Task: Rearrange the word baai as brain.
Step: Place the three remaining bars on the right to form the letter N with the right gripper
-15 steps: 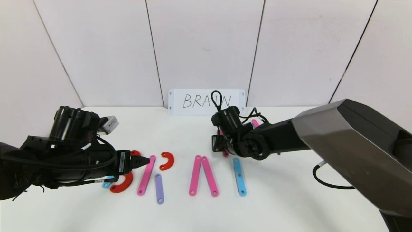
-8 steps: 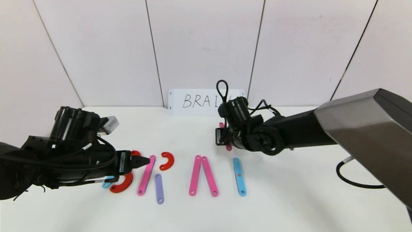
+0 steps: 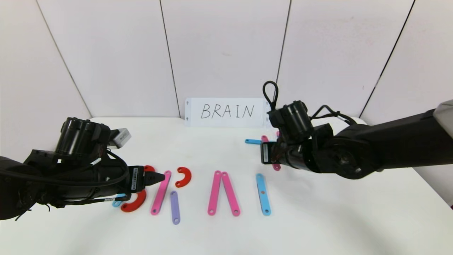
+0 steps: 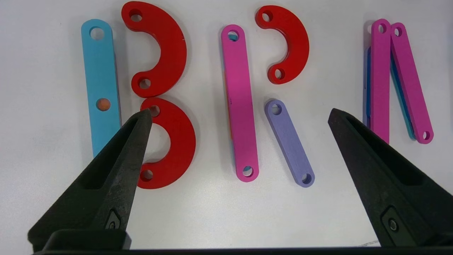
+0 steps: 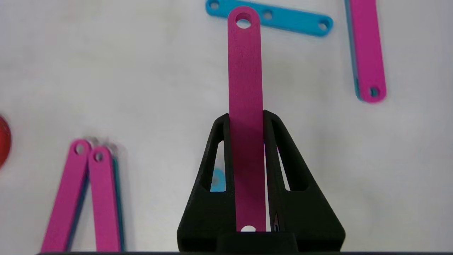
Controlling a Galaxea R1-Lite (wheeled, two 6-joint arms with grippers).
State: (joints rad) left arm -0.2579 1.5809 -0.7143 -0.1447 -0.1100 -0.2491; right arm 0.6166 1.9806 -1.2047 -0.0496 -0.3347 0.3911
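- Head view: my right claw hangs above the white worktop, beyond the flat blue plastic strip that serves as the I, clenched on a flat pink plastic strip. My left claw sits by the first letters. Open room lies right of the I.
- Left wrist view: my left claw is spread wide and grasps nothing; three red C-shaped curves, one purple strip.
- Right wrist view: the pink strip is pinched between my fingers.

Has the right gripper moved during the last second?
Yes. The right gripper, shut on a pink strip, shifted toward the robot's right, uncovering the BRAIN card.
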